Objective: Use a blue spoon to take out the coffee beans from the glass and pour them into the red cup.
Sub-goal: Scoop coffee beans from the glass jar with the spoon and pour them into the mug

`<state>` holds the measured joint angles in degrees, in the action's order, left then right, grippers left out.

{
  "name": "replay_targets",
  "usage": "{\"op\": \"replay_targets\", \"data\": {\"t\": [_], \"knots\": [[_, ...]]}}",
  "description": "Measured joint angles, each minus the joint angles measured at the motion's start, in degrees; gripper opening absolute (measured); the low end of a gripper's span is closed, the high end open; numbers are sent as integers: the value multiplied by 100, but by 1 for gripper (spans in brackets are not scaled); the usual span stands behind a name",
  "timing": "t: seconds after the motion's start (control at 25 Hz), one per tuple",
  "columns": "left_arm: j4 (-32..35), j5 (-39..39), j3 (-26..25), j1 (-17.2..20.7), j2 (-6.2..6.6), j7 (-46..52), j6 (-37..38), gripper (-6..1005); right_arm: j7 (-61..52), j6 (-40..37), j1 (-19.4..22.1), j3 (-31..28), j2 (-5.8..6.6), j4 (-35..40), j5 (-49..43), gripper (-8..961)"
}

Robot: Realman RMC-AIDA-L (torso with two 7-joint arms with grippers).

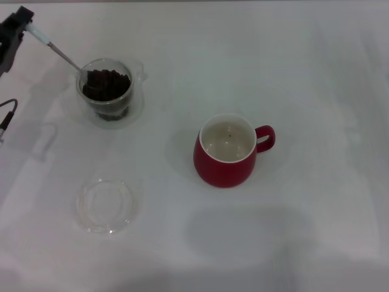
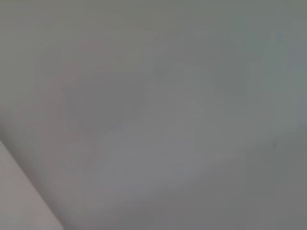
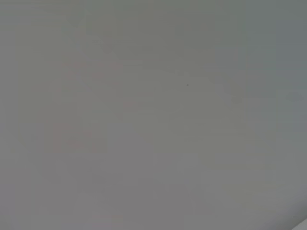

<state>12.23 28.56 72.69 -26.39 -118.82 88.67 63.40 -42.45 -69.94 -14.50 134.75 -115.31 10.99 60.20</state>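
My left gripper point(image 1: 24, 23) is clamped on the spoon point(image 1: 58, 52), its bowl dipped in the glass's point(image 1: 108, 91) beans point(image 1: 106, 84).

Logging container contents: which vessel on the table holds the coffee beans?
The glass, far left: dark coffee beans fill it. The red cup and glass dish look empty.
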Motion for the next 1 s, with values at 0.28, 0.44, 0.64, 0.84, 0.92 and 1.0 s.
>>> {"op": "replay_targets", "data": {"t": [0.28, 0.44, 0.64, 0.84, 0.92, 1.0], "knots": [[0, 108, 140, -54, -14, 158, 491, 135, 0, 6, -9, -1, 0, 3, -1, 840], [13, 152, 588, -211, -42, 404, 740, 136, 0, 15, -16, -1, -5, 12, -8, 840], [66, 119, 1276, -483, -64, 588, 863, 135, 0, 62, -18, 26, -9, 17, -9, 841], [185, 152, 1783, -760, -61, 468, 834, 135, 0, 111, -15, 68, -9, 17, -9, 841], [242, 159, 1909, -861, -60, 436, 828, 136, 0, 156, -12, 69, -9, 17, -8, 841], [341, 171, 2128, -964, -49, 328, 810, 136, 0, 194, -11, 70, -9, 17, -9, 841]]}}
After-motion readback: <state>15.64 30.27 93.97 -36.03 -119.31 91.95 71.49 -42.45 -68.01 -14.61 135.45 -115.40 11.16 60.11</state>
